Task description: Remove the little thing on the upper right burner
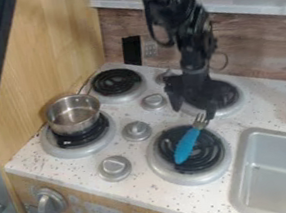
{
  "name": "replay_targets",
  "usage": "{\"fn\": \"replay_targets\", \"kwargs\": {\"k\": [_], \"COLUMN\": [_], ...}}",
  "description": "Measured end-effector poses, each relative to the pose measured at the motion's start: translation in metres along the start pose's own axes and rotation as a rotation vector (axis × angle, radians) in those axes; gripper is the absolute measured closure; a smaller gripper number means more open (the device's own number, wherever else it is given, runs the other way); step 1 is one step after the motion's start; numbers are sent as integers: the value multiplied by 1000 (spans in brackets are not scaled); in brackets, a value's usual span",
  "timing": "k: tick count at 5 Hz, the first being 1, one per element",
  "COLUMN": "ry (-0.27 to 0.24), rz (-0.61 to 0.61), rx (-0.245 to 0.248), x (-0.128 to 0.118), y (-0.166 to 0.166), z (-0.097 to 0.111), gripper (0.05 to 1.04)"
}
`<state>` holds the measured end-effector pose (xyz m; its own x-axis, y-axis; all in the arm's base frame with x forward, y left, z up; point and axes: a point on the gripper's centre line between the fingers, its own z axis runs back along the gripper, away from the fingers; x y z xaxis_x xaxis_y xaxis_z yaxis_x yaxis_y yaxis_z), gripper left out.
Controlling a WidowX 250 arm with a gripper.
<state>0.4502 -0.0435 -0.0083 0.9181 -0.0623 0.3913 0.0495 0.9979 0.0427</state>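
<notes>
Sink [277, 172] is right of the front right burner [155, 162]. Gripper [194, 113] hangs just behind that burner, spread wide. Metal pot [74, 121] sits left of it. Small fork [188, 143] lies slanted on it: blue, leaf-shaped handle forward, silvery tines back, beside gripper.
</notes>
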Motion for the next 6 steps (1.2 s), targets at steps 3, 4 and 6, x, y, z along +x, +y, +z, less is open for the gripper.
{"fn": "replay_targets", "kwargs": {"k": [3, 4, 6], "ry": [-176, -176, -170], "rz": [80, 87, 100], "rx": [-40, -19, -7], "x": [60, 73, 91], "y": [-7, -6, -6], "z": [-18, -35, -55], "gripper": [84, 84, 138]}}
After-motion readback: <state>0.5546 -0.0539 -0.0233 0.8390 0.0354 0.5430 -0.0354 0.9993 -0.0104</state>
